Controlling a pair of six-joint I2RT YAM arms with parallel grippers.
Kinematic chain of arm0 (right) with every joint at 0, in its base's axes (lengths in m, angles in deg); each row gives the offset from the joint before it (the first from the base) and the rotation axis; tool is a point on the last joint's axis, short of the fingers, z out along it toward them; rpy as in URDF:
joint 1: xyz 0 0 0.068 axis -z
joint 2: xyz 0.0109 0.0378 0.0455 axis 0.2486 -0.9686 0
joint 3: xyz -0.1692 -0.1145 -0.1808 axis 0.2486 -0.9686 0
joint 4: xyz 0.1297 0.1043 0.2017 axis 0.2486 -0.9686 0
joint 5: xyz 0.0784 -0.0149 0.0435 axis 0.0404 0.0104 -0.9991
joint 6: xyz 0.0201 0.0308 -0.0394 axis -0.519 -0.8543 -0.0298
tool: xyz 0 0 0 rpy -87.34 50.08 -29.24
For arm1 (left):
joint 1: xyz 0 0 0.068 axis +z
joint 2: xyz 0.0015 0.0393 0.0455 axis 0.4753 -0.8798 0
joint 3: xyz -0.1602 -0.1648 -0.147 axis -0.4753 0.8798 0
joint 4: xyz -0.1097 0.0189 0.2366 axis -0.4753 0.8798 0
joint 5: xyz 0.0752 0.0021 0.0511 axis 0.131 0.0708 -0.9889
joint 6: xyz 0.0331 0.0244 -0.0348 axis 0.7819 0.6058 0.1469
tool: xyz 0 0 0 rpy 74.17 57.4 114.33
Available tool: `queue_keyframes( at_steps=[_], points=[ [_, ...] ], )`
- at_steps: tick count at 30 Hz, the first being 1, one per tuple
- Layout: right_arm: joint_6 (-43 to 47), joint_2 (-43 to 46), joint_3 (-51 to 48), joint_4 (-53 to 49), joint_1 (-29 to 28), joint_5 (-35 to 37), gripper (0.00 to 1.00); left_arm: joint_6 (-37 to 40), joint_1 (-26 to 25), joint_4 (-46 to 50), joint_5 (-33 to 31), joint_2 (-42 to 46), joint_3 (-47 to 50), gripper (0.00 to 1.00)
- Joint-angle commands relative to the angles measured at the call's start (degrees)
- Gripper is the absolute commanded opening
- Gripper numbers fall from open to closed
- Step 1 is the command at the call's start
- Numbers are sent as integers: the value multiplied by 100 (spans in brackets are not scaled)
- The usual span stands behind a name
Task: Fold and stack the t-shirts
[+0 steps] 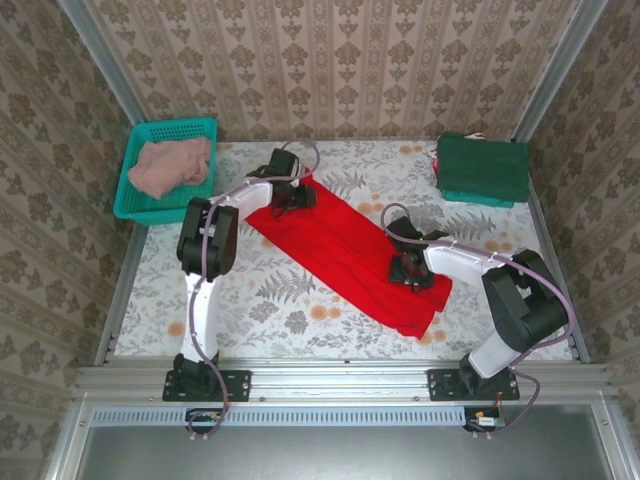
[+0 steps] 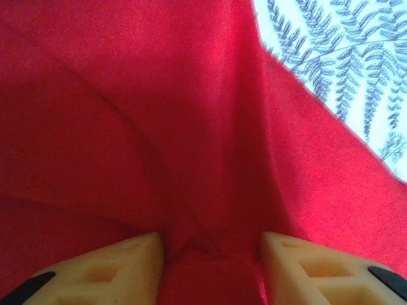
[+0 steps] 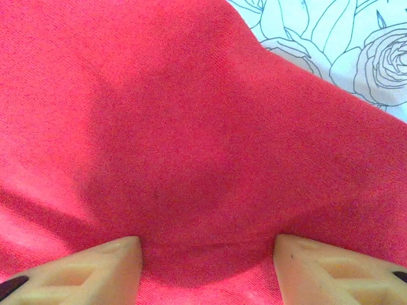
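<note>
Red t-shirt [image 1: 345, 250] laid out; left claw [image 2: 213, 246], right claw [image 3: 208, 249] spread, pressing it.

The red tee [image 1: 345, 245] lies flat as a long, narrow folded strip, slanting across the middle of the table [image 1: 270, 300] from near the far edge down toward the near right corner, its plain side up; up close its cloth [image 2: 191, 127] rises in a soft ridge with creases, and elsewhere it lies smooth [image 3: 191, 127]. The pink tee [image 1: 170, 165] sits crumpled in a loose heap in the basket [image 1: 135, 212] at the far left corner. The dark green tees [image 1: 483, 166] rest folded in a neat stack at the far right corner, with a lighter teal layer showing along the stack's near edge.
</note>
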Motion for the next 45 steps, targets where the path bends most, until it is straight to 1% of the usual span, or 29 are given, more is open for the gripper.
queue_keyframes(
  at_steps=[1, 6, 11, 14, 16, 18, 20, 22, 24, 27, 29, 30, 32, 35, 37, 39, 40, 41, 45],
  points=[
    [154, -168, 162, -39, 79, 128, 59, -205, -37, -21, 36, 676, 709, 46],
    [170, -243, 185, -43, 133, 180, 60, -107, -25, -4, -119, 1449, 1645, 38],
    [169, -188, 185, 2, 152, 25, 61, -49, 71, 125, -259, 2103, 2529, 38],
    [169, -197, 194, 7, 150, 38, 61, -87, 59, 121, -264, 2475, 2750, 39],
    [158, -225, 194, 9, 152, 45, 62, -100, -3, 149, -225, 2573, 2598, 40],
    [153, -234, 170, 8, 152, 20, 61, -49, -106, 181, -254, 2490, 2288, 43],
    [132, -209, 140, 141, 143, 31, 62, 7, -184, 341, -350, 2138, 1693, 50],
    [135, -207, 136, 144, 146, 39, 62, 82, -229, 606, -370, 1572, 951, 50],
    [128, -208, 129, 130, 152, 58, 62, 106, -248, 820, -485, 1108, 415, 52],
    [126, -190, 115, 125, 148, 54, 62, 110, -252, 895, -816, 740, 94, 61],
    [127, -160, 88, 145, 148, 24, 62, 118, -251, 978, -1024, 573, -79, 63],
    [126, -149, 82, 152, 152, 16, 62, 122, -252, 1035, -1143, 471, -201, 61],
    [126, -130, 61, 161, 152, 7, 62, 138, -250, 1072, -1128, 309, -367, 48],
    [125, -87, 19, 169, 152, 21, 62, 151, -248, 1223, -1297, 167, -559, 36],
    [126, -67, -8, 191, 149, 23, 62, 145, -248, 1299, -1349, 185, -557, 21],
    [122, -59, -19, 196, 152, 36, 62, 110, -284, 1399, -1551, 330, -476, 12],
    [119, -62, -17, 196, 152, 44, 62, 109, -436, 1440, -1656, 437, -427, 8],
    [126, -70, -17, 196, 152, 55, 63, 98, -474, 1492, -1798, 553, -353, 6],
    [125, -67, -14, 196, 152, 54, 63, -272, -750, 2094, -2570, 1027, -253, 5]
  ],
)
